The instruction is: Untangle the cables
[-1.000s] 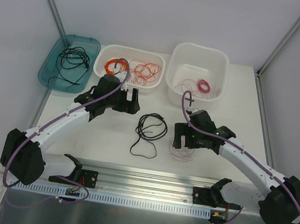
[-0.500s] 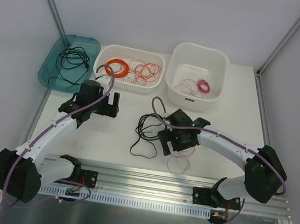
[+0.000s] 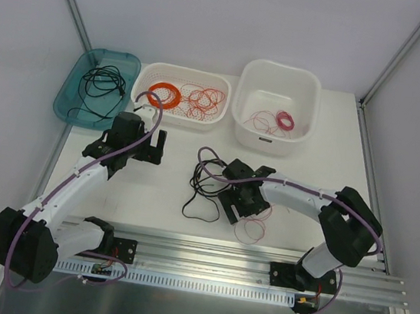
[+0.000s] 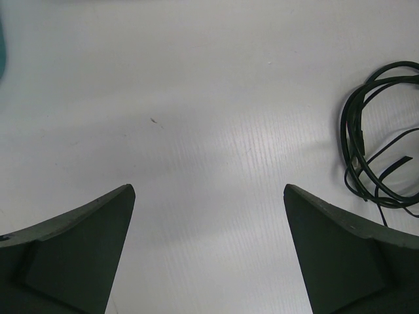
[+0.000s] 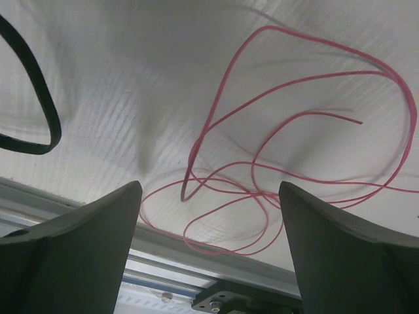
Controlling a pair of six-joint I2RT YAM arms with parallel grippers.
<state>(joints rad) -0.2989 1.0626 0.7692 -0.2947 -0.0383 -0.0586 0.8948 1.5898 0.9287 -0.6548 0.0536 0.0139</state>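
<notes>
Hovering low over the table (image 3: 162, 197), my right claw (image 5: 209, 190) stands spread wide, grasping nothing. The cables (image 3: 199, 189) lie on the table by the front rail (image 3: 205, 249): the pink wire (image 5: 275, 163) sits loose beneath my fingers (image 5: 85, 229), the black loop (image 5: 33, 98) to their left. My left claw (image 4: 208, 190) is likewise released over bare table, with the black loop off to its right.
</notes>
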